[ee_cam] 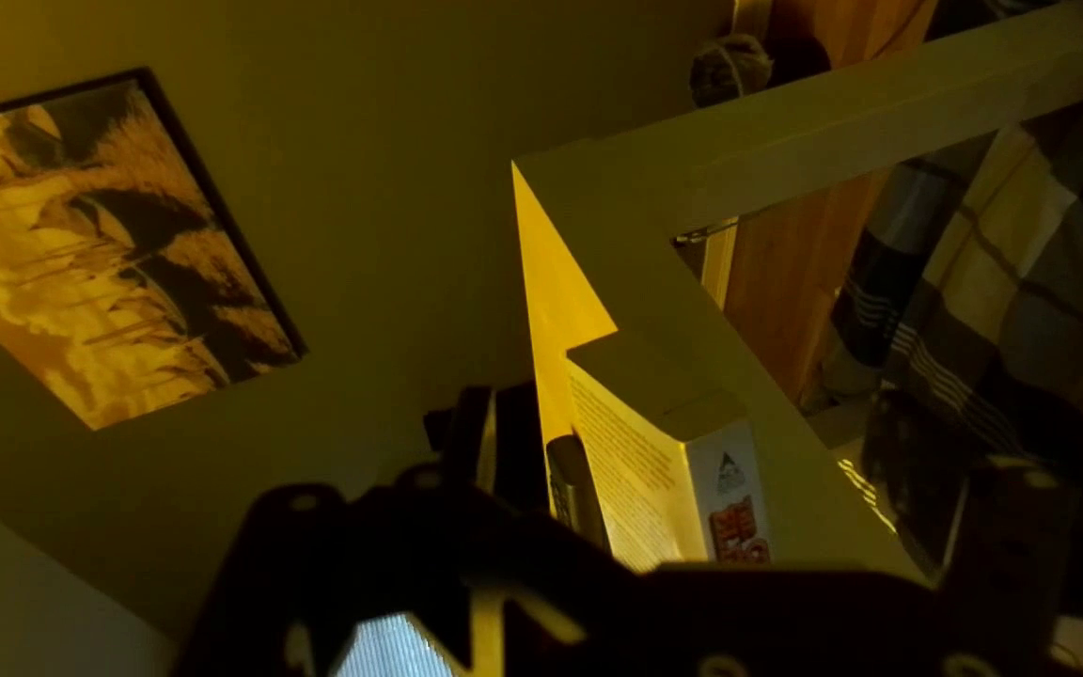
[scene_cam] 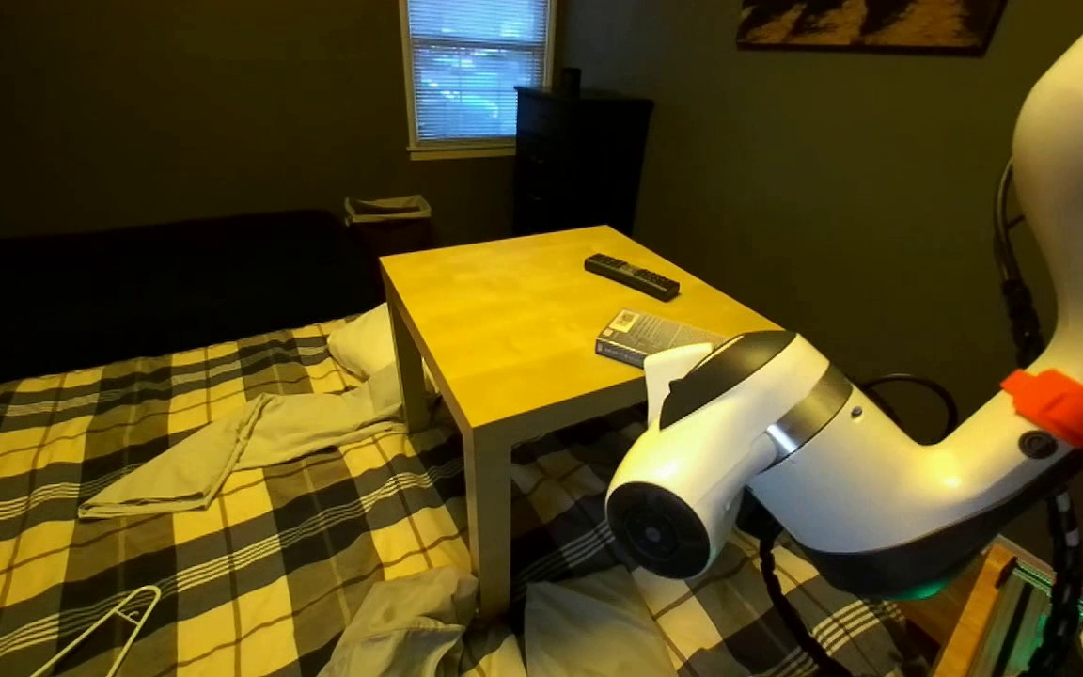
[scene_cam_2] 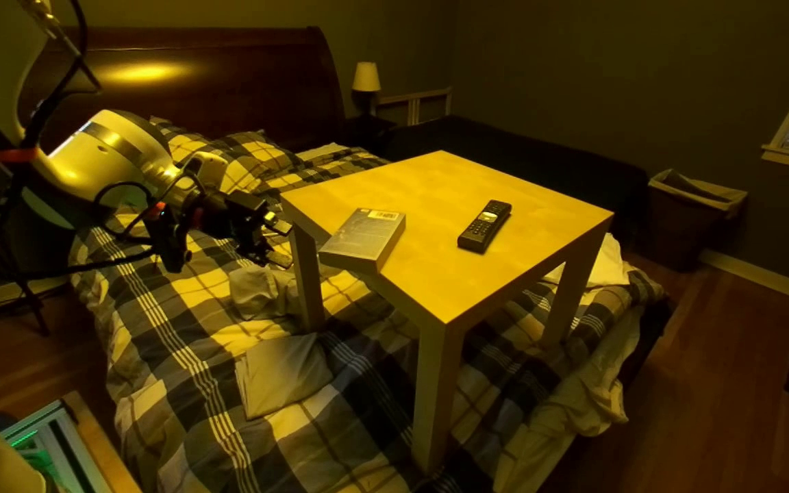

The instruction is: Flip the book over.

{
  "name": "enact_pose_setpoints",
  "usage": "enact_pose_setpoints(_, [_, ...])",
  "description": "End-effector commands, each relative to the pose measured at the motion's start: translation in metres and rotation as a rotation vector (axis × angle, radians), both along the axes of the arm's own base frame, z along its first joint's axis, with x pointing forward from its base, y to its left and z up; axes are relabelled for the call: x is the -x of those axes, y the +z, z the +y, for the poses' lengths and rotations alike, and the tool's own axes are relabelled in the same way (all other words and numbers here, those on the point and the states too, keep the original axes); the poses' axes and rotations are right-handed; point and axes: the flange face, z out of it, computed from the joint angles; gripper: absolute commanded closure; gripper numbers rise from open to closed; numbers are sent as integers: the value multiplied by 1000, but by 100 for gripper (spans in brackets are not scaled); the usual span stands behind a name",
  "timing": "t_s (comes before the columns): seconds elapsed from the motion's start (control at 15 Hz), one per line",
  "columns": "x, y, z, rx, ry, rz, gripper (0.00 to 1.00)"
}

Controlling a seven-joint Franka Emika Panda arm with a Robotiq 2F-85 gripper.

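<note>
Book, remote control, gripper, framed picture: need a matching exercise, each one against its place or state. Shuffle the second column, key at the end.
1. Book
2. Remote control
3. Gripper
4. Framed picture

A. Hangs on the wall
B. Jaws apart, holding nothing
C. Flat on the table, barcode facing up
D. Black, on the table, buttons facing up

Pairs: 1-C, 2-D, 3-B, 4-A
</note>
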Motion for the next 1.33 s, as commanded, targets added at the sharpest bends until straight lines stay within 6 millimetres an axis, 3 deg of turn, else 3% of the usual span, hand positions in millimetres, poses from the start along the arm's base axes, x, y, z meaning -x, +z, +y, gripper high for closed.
enact_pose_setpoints(0.0, [-18, -23, 3, 68, 8, -31, 0])
enact_pose_setpoints(0.6, [-50, -45, -8, 218, -11, -42, 0])
enact_pose_setpoints(0.87, [-60, -53, -16, 262, -26, -40, 11])
enact_pose_setpoints(1.2, [-72, -62, -21, 299, -16, -25, 8])
enact_pose_setpoints(1.27, [-74, -63, -21, 311, -15, -27, 12])
